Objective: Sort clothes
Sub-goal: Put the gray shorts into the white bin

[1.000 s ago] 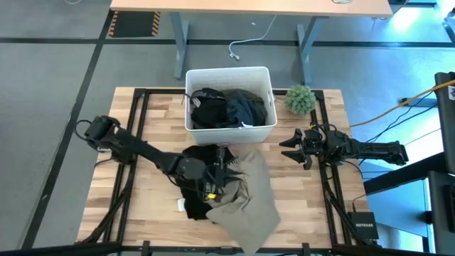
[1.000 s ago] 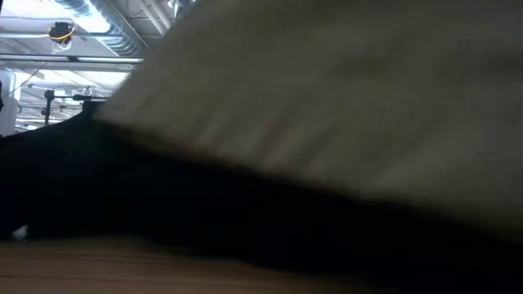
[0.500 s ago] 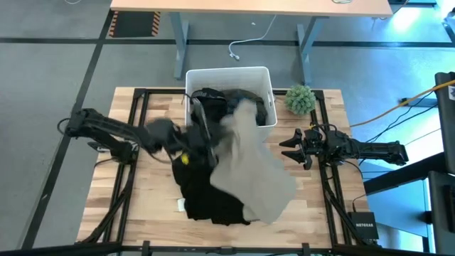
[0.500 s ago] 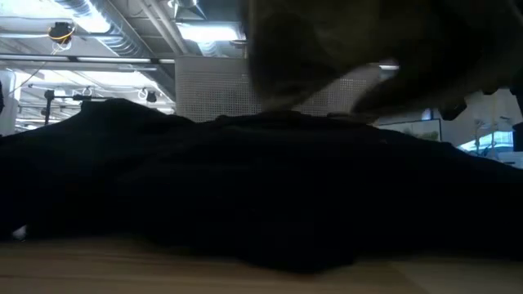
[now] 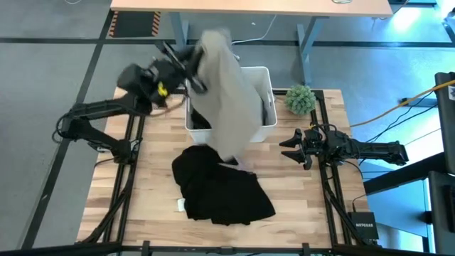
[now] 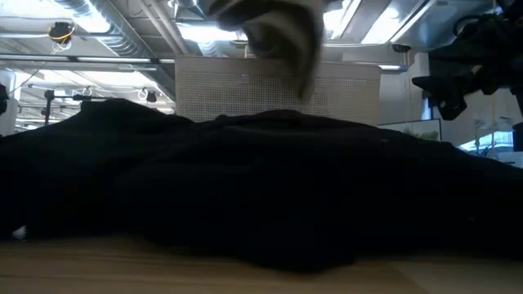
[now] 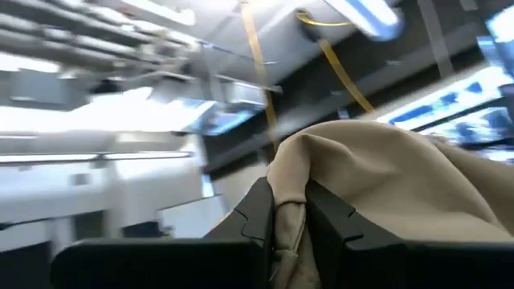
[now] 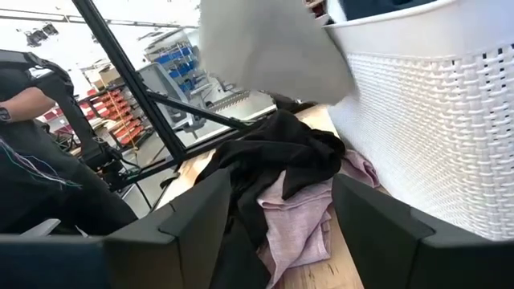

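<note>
My left gripper [image 5: 190,71] is raised above the white bin's [image 5: 264,80] far left corner and is shut on the khaki-beige garment [image 5: 226,92], which hangs down over the bin. A black garment [image 5: 220,190] lies crumpled on the table in front of the bin and fills the low view [image 6: 261,196]. A mottled pink garment [image 8: 303,218] lies partly under it. Dark clothes [image 5: 268,110] show in the bin, mostly hidden by the khaki one. My right gripper [image 5: 285,149] is open and empty at the table's right side. My left gripper pinches a bunched fold of the khaki-beige garment [image 7: 291,210] between its two fingers [image 7: 259,210]. The garment is lifted clear of the table and hangs slack below the gripper, draped over the bin, with its lower end [image 5: 229,153] near the black garment.
A small green fuzzy plant [image 5: 300,98] stands right of the bin. Black frame rails [image 5: 135,142] run along both sides of the table. A person [image 8: 32,160] shows beyond the table in the right wrist view.
My left gripper has gone up and toward the table's far left, carrying the khaki-beige garment. The garment has come off the black one, which stays on the table, and now hangs over the bin, clear of the table.
</note>
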`<act>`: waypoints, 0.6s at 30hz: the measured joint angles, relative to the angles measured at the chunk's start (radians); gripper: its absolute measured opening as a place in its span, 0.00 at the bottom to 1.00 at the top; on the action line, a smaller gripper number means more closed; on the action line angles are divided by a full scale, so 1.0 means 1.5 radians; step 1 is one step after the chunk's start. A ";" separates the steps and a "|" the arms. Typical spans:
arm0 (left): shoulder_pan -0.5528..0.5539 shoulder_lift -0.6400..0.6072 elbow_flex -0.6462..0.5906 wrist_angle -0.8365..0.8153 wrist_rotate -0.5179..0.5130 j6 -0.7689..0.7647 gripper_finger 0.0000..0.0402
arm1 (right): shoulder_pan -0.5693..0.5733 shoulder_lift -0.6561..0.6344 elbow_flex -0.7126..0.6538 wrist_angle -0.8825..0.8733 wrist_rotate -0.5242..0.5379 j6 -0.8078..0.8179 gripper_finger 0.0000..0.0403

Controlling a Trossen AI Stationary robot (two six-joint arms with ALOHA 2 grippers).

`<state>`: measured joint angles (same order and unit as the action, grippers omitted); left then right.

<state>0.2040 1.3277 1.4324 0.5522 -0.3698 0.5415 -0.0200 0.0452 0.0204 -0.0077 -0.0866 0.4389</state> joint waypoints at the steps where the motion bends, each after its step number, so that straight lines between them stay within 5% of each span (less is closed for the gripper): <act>1: 0.018 0.000 0.004 0.000 0.000 -0.005 0.08 | 0.000 0.000 0.000 0.000 0.000 0.000 0.59; 12: 0.193 0.027 -0.018 -0.233 0.000 -0.209 0.09 | 0.000 0.000 0.000 0.000 0.000 0.000 0.59; 18: 0.215 0.103 -0.023 -0.401 0.111 -0.308 0.12 | 0.000 0.000 0.000 0.000 0.000 0.000 0.59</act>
<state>0.5261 1.4828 1.3987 -0.0498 -0.2027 0.0791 -0.0200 0.0455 0.0207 -0.0078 -0.0867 0.4389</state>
